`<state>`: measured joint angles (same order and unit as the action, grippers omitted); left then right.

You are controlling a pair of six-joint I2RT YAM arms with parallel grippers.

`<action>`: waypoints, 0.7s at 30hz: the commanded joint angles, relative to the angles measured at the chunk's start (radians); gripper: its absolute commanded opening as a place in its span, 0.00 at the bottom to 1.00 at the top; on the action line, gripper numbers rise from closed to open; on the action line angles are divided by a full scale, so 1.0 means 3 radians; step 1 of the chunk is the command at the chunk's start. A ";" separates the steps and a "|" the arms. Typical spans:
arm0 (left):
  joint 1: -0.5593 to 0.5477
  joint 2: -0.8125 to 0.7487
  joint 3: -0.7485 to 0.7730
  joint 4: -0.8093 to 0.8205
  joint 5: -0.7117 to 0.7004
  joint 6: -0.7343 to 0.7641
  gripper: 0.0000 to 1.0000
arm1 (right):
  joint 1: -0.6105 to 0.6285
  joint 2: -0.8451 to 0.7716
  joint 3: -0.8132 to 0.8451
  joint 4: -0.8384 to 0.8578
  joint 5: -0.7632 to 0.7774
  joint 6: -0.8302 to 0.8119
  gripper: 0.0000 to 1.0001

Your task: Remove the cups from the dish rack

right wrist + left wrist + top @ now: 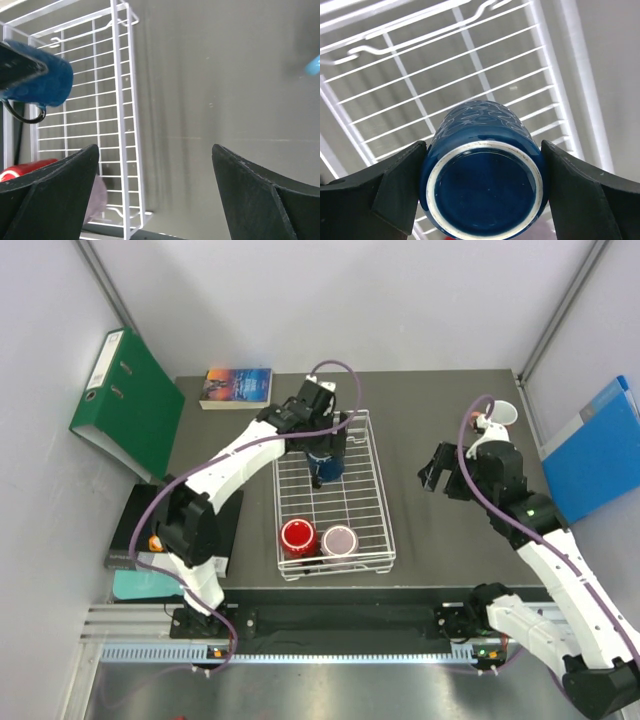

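Observation:
My left gripper [325, 447] is shut on the dark blue mug [326, 467] over the back half of the white wire dish rack [378, 502]. In the left wrist view the mug's base [485, 192] faces the camera, pinched between both fingers, with rack wires [470, 75] below. The red mug [298, 536] and pale mauve mug [339, 540] stand upside down at the rack's front. A cup with a white inside [505, 412] sits at the table's back right. My right gripper [438, 472] is open and empty, right of the rack. The teal mug is out of view.
A green binder [125, 400] leans at the back left and a book [237, 386] lies behind the rack. A blue folder [595, 450] stands at the right. A black item [130, 525] lies at the left front. The right wrist view shows the rack's edge [120, 125] and the blue mug [42, 80].

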<state>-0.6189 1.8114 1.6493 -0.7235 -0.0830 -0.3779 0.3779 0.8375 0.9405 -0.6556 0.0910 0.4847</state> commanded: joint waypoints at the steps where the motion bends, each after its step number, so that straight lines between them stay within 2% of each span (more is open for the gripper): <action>1: 0.0089 -0.0434 0.0158 0.0268 0.0485 -0.0294 0.00 | 0.0055 -0.0041 -0.0067 0.0329 -0.0282 0.0123 0.95; 4: 0.0212 -0.0628 -0.0163 0.0570 0.0986 -0.0570 0.00 | 0.0049 -0.0015 -0.0149 0.0502 -0.0594 0.0179 0.96; 7: 0.0329 -0.0883 -0.0746 0.1305 0.1553 -0.0983 0.00 | 0.0055 -0.0076 -0.0317 0.0818 -0.0880 0.0343 0.94; 8: 0.0390 -0.1016 -0.0920 0.1768 0.1692 -0.1269 0.00 | 0.0055 -0.0132 -0.0373 0.0926 -0.1068 0.0378 0.93; 10: 0.0447 -0.1144 -0.1451 0.2363 0.2101 -0.1602 0.00 | 0.0060 -0.0194 -0.0537 0.1283 -0.1254 0.0531 0.92; 11: 0.0498 -0.1241 -0.1620 0.3029 0.2223 -0.1963 0.00 | 0.0055 -0.0230 -0.0583 0.1397 -0.1381 0.0588 0.92; 13: 0.0509 -0.1298 -0.2065 0.3610 0.2443 -0.2313 0.00 | 0.0049 -0.0245 -0.0696 0.1682 -0.1540 0.0731 0.91; 15: 0.0524 -0.1324 -0.2290 0.4081 0.2516 -0.2646 0.00 | 0.0055 -0.0230 -0.0752 0.1801 -0.1663 0.0833 0.90; 21: 0.0514 -0.1339 -0.2527 0.4651 0.2526 -0.3071 0.00 | 0.0055 -0.0164 -0.0900 0.2455 -0.1801 0.1125 0.88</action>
<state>-0.4652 1.4727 0.8864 0.2901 0.5949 -1.1305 0.3782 0.7864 0.6891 -0.1516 -0.3775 0.7353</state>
